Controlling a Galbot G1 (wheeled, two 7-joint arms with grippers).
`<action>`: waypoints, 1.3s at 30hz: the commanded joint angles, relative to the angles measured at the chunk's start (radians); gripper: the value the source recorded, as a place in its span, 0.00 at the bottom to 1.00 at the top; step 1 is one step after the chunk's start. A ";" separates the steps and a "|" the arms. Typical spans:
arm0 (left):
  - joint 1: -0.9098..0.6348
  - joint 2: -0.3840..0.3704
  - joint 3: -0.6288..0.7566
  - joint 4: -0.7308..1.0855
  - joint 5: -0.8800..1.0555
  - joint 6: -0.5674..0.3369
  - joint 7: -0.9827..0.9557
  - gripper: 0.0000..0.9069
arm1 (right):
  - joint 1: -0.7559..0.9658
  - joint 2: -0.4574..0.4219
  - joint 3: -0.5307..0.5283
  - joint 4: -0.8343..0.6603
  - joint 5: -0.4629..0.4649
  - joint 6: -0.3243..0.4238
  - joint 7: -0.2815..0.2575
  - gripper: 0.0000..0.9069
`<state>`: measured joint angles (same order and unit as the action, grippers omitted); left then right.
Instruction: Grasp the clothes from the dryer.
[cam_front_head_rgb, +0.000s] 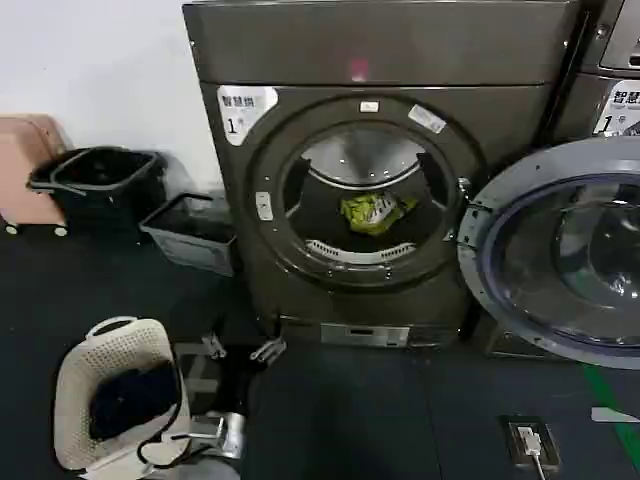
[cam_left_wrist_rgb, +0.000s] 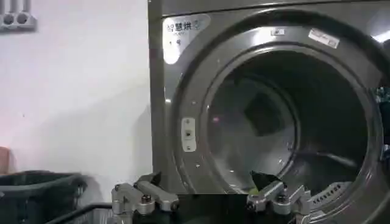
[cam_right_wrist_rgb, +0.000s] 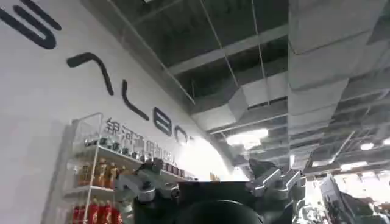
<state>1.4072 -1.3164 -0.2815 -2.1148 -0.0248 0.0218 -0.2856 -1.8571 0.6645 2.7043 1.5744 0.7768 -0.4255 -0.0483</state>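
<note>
Clothes (cam_front_head_rgb: 375, 212) in dryer (cam_front_head_rgb: 300, 60) drum, 6 o'clock: light, soft, floppy; pinch top bunch. Left gripper (cam_left_wrist_rgb: 210, 198) jaws apart at door; right gripper (cam_right_wrist_rgb: 210, 185) parked, apart, aimed at ceiling.

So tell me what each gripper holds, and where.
Nothing. The left gripper is open before the dryer; the clothes lie in the drum. The right gripper is open, empty.
</note>
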 joint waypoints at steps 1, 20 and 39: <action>-0.016 0.002 0.012 -0.003 -0.002 0.004 0.002 1.00 | -0.004 0.005 0.007 0.000 0.011 0.019 -0.004 1.00; -0.015 0.000 0.011 -0.001 -0.001 0.004 0.003 1.00 | 0.005 0.005 0.009 -0.002 0.017 0.017 -0.007 1.00; 0.003 -0.013 0.013 -0.014 0.012 0.003 0.005 1.00 | 0.001 0.001 0.002 0.007 0.033 0.016 -0.014 1.00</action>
<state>1.4077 -1.3222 -0.2723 -2.1310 -0.0165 0.0262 -0.2814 -1.8557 0.6659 2.7074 1.5782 0.8081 -0.4087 -0.0621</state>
